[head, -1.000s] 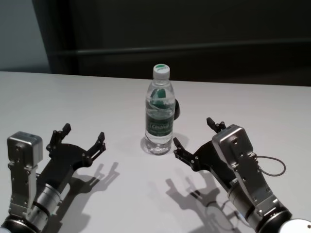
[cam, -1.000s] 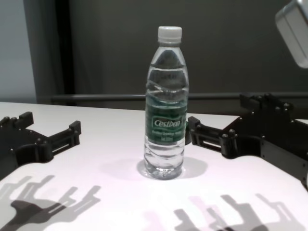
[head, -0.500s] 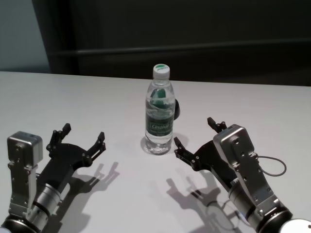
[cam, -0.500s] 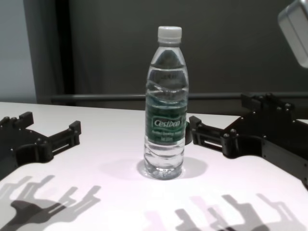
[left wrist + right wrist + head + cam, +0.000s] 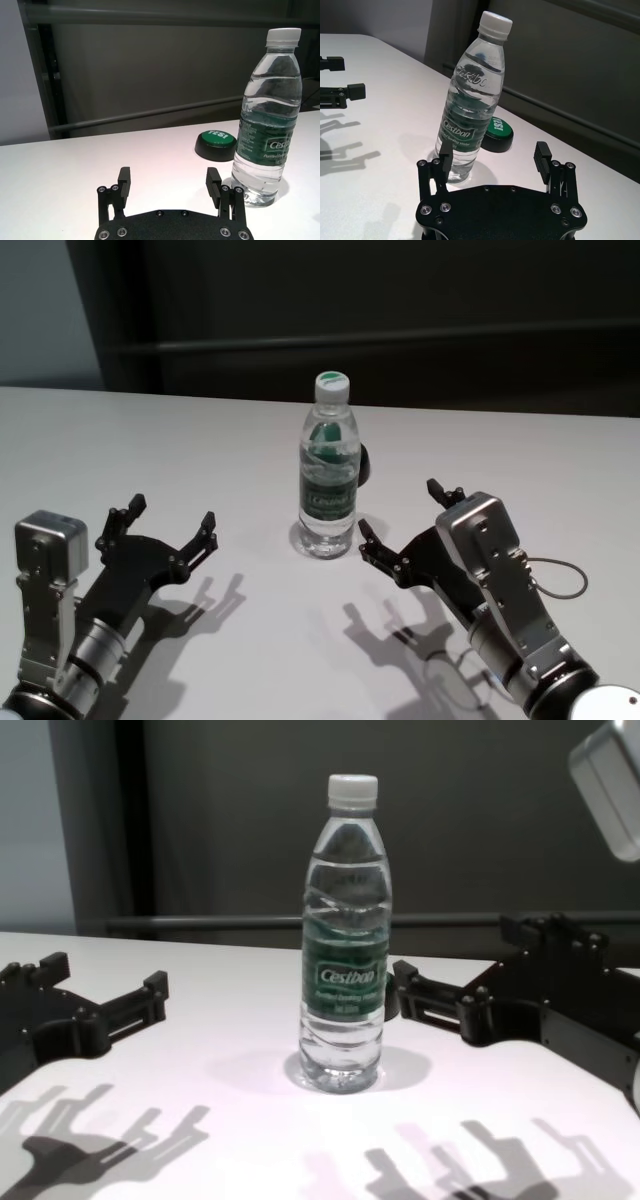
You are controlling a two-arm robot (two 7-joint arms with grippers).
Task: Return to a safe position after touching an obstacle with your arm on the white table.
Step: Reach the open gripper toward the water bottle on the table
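Observation:
The obstacle, a clear water bottle (image 5: 328, 480) with a white cap and a green "Cestbon" label, stands upright mid-table on the white table (image 5: 150, 440). It also shows in the chest view (image 5: 345, 940) and both wrist views (image 5: 267, 125) (image 5: 470, 115). My right gripper (image 5: 400, 508) (image 5: 455, 952) (image 5: 494, 150) hovers open just right of the bottle. Its nearer fingertip lies close beside the bottle's lower half, and I cannot tell whether they touch. My left gripper (image 5: 172, 515) (image 5: 103, 975) (image 5: 168, 175) rests open and empty, well to the bottle's left.
A small dark-green round button (image 5: 365, 462) (image 5: 215, 142) (image 5: 498, 134) sits on the table just behind and right of the bottle. A thin cable (image 5: 555, 580) loops beside the right forearm. A dark wall with a rail runs along the table's far edge.
The right arm's wrist has shifted very slightly, with its fingers staying almost in place beside the bottle. The bottle and the left arm have not moved.

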